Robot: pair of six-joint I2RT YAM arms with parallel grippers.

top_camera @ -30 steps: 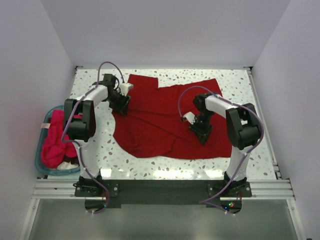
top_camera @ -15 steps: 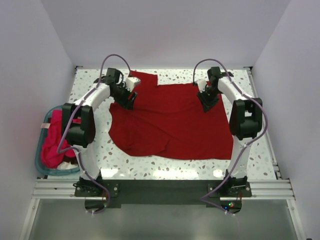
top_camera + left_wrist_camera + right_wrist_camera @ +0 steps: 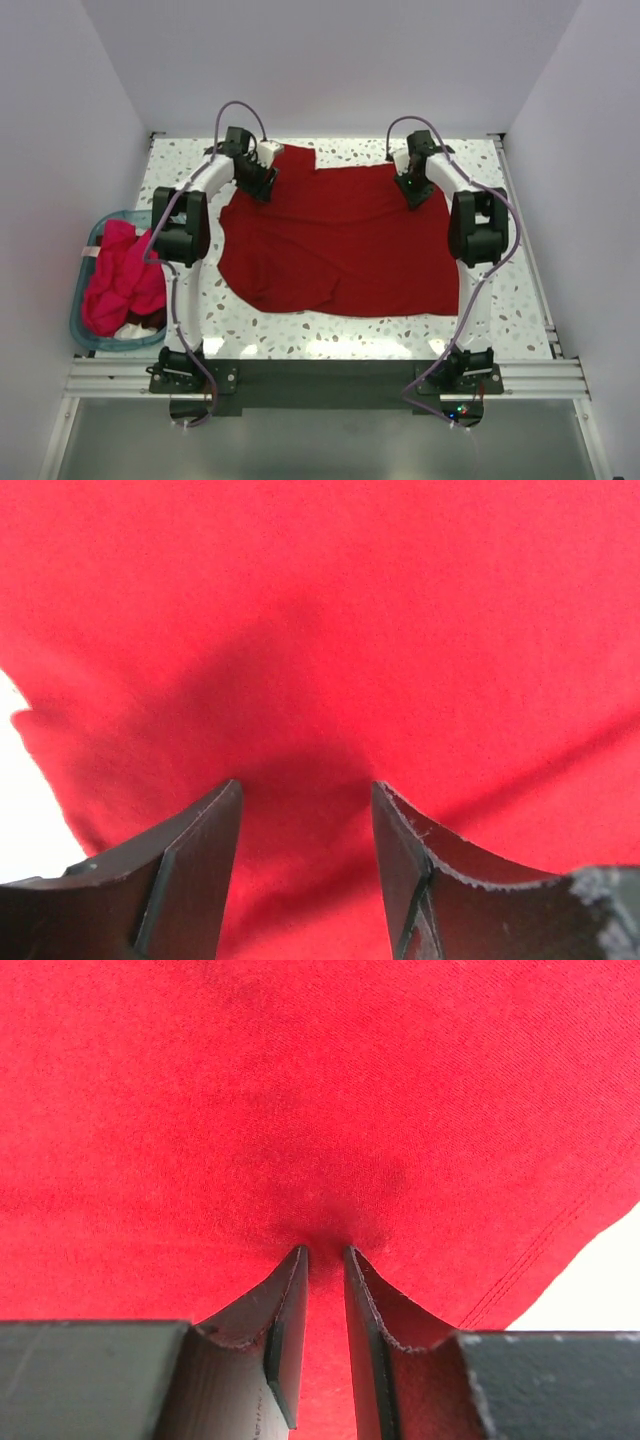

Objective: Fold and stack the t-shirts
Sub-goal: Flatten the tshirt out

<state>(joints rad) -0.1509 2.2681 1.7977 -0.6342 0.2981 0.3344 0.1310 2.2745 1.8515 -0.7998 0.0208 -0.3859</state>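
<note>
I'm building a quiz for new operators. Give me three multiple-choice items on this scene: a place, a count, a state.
1. Where is the teal basket? A) at the table's left edge B) at its far edge C) on the shirt
2. How many shirts lie spread on the table? A) three B) one C) none
3. The right gripper is: A) wide open B) out of view C) pinching cloth
Key: 1 A, it sits at the table's left edge; 2 B, only the crimson t-shirt lies there; 3 C, its jaws meet on a pucker of cloth.
</note>
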